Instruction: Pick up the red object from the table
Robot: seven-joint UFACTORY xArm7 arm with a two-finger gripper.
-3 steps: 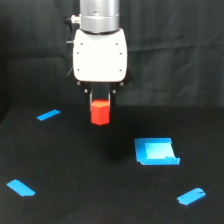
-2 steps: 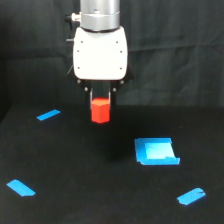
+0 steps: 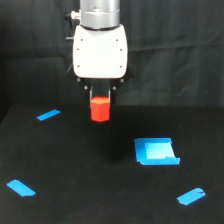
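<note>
The red object (image 3: 100,109) hangs upright in the gripper (image 3: 100,96), its long axis vertical and a flat facet towards the camera, apparently clear of the table (image 3: 75,165) at the rear centre. The jaws are clamped on its top, so you should carry on raising it straight and slowly, without twist. It sits well apart from the blue square piece (image 3: 156,151) and the blue tape strips (image 3: 48,115).
</note>
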